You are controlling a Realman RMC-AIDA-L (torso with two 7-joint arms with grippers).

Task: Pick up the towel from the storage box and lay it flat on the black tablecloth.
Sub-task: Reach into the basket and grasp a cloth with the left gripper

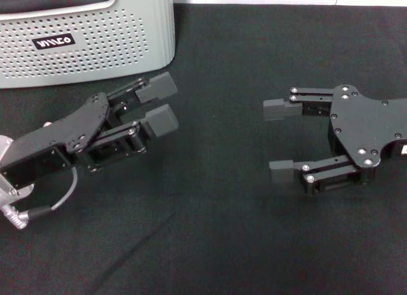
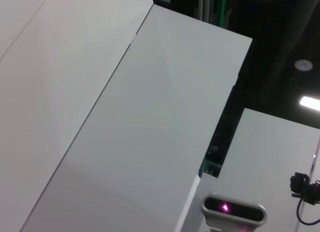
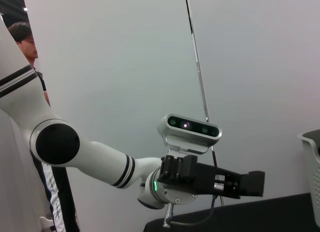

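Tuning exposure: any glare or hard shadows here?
Head view: even light, no hard shadows under left gripper or right gripper on the black tablecloth; storage box glare-free. Left wrist view: bright ceiling lamp at frame edge. Right wrist view: evenly lit wall.

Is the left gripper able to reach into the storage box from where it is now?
Probably yes. The left gripper, fingers open, hangs over the black tablecloth just beside the storage box, with nothing between them. It must rise over the wall first; the towel is not visible.
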